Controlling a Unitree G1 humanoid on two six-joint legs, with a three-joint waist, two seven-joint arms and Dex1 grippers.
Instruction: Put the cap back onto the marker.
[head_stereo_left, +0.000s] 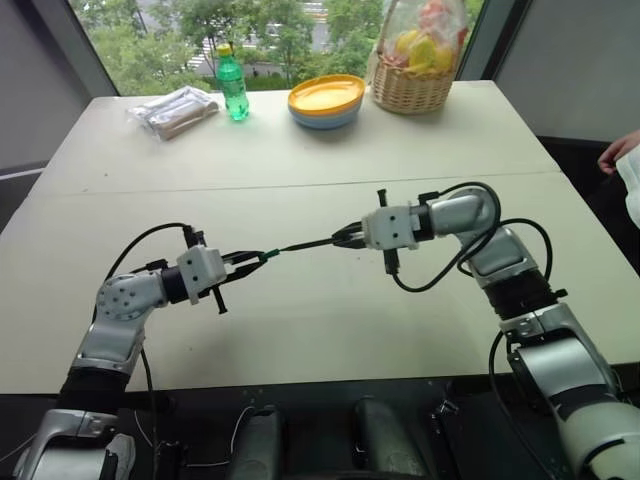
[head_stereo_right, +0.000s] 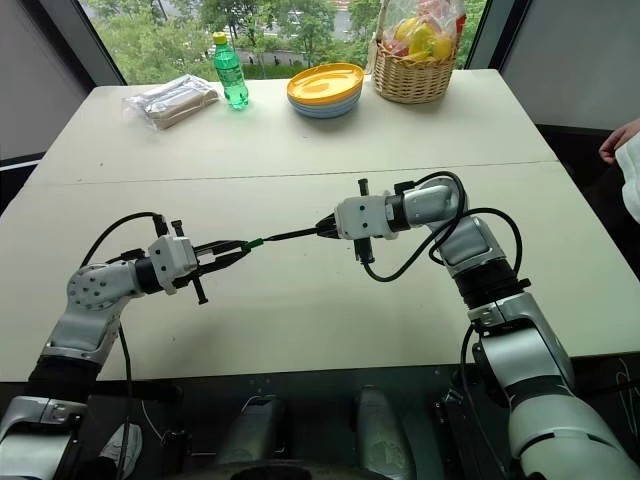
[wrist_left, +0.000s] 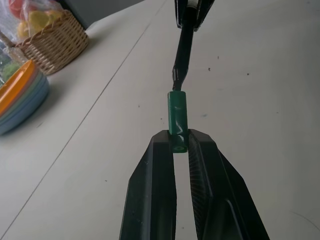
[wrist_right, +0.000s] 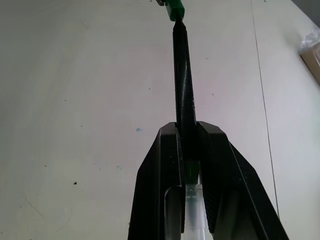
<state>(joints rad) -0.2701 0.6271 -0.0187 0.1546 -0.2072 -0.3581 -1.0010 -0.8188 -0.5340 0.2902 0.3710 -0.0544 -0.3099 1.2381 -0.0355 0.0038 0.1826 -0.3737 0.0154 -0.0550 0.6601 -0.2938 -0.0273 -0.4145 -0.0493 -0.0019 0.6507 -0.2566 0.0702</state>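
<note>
Left wrist view, nearest first: left gripper (wrist_left: 180, 145) is clamped on the cap (wrist_left: 177, 120), whose open end faces the marker (wrist_left: 182, 55). Marker tip sits right at the cap mouth, touching or just entering (can't tell which). Looks like capping is nearly there; what's left is prob. the final push to seat it, then let go. Farther out, right gripper (wrist_right: 187, 127) is closed on the marker's back end, barrel in line w/ the cap. Both are held above the table (head_stereo_left: 300, 170).
</note>
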